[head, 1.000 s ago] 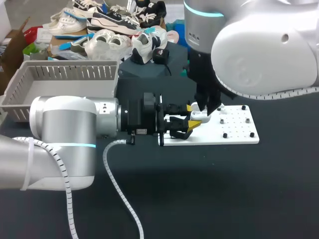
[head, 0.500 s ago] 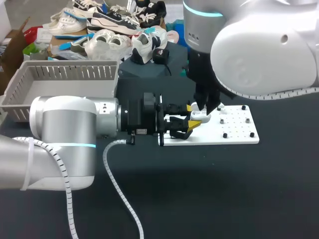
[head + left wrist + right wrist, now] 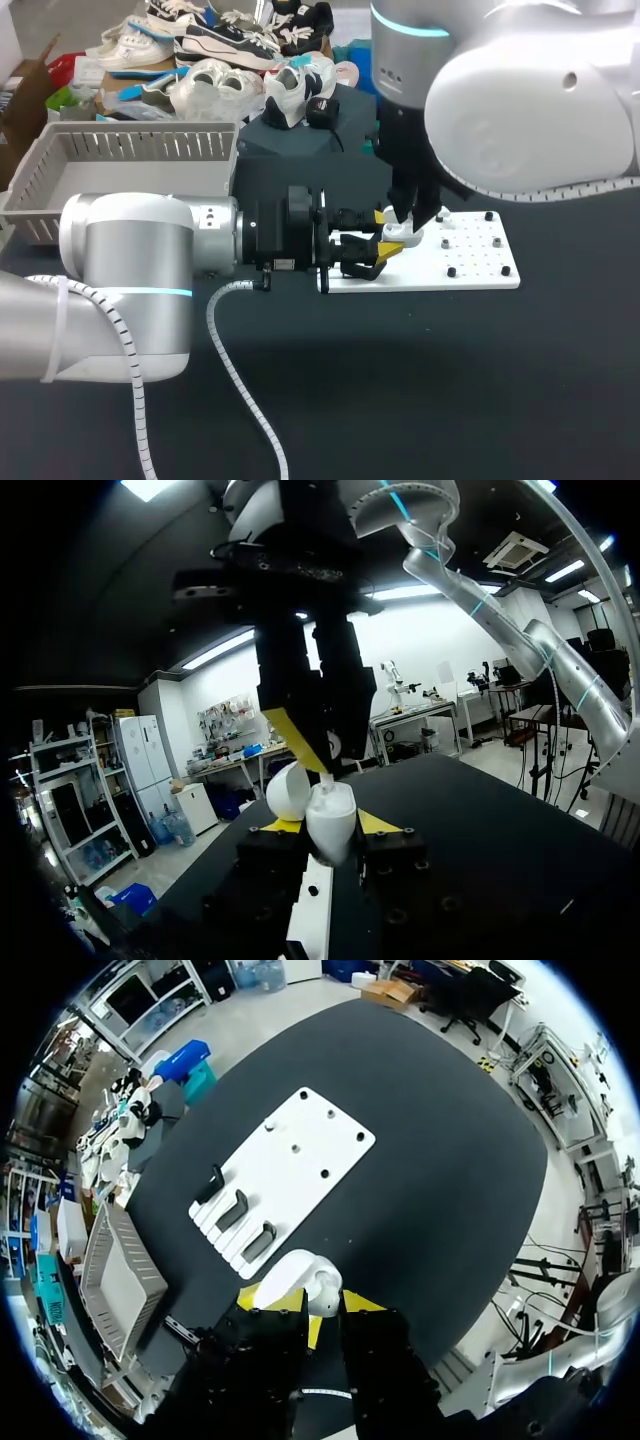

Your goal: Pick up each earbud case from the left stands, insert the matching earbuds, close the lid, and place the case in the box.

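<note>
The left arm comes in low from the left side of the dark surface and lies level above it, its end effector clamped on the white earbud case, with a yellow tip pressed against each side of the body. The case is held upright just above the left end of the white plate, and its lid is swung open and tipped back to one side. The right arm drops steeply from the far right, and its end effector hangs directly over the open case. In the left wrist view its dark fingers point straight down at the mouth of the case, one yellow tip almost at the lid. A small pale piece shows between them, and they grip it, standing only slightly apart. In the right wrist view the open case sits right under that end effector, between its yellow tips. Beyond it, the plate carries three black stands in a row at the end nearer the box, and a few small dark pegs are scattered over the other end. The grey slatted box stands at the far left of the surface, well apart from the case.
</note>
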### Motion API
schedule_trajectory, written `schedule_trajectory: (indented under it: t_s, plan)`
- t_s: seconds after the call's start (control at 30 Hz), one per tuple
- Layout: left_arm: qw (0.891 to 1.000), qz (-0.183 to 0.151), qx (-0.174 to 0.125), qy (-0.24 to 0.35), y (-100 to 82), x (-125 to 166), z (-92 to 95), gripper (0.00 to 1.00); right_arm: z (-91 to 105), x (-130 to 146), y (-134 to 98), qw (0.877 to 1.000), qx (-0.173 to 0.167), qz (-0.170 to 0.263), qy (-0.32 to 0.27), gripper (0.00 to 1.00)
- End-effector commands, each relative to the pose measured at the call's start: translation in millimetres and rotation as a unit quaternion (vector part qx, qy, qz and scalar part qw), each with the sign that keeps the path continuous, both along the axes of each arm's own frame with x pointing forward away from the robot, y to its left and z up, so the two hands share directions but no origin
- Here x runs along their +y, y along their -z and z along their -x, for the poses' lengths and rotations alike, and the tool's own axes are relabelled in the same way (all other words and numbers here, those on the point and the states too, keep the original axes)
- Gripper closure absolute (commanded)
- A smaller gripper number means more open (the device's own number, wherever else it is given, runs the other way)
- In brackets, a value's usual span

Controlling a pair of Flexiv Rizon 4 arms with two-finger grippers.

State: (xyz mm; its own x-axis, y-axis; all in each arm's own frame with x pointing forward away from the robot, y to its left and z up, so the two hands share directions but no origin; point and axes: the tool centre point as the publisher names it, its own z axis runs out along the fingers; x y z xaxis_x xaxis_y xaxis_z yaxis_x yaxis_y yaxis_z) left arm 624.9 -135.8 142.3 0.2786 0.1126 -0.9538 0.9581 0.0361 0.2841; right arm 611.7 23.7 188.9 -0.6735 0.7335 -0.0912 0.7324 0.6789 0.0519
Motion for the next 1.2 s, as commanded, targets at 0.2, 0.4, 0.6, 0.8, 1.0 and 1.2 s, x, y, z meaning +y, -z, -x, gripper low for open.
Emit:
schedule_trajectory:
  t_s: [0.2,0.4,0.6,0.8,1.0,1.2]
  plan:
    - [1.000,0.002,-0.001,-0.002,0.7,-0.3,0.4,1.00,0.2,-1.8,1.3,1.000,-0.004,-0.001,-0.001,1.00]
    - [1.000,0.002,-0.001,-0.002,0.7,-0.3,0.4,1.00,-1.2,-1.2,3.2,1.000,-0.003,-0.003,-0.003,1.00]
    - [1.000,0.002,-0.001,-0.002,0.7,-0.3,0.4,1.00,-1.4,-0.6,5.0,1.000,0.000,-0.003,-0.004,1.00]
    - [1.000,0.002,-0.001,-0.002,0.7,-0.3,0.4,1.00,-1.6,-0.9,5.8,1.000,0.001,-0.004,-0.004,1.00]
    - [1.000,0.002,-0.001,-0.002,0.7,-0.3,0.4,1.00,-2.0,0.7,7.6,1.000,0.001,-0.007,-0.010,1.00]
    - [1.000,0.002,-0.001,-0.002,0.7,-0.3,0.4,1.00,-2.4,2.4,8.4,1.000,0.002,-0.008,-0.013,1.00]
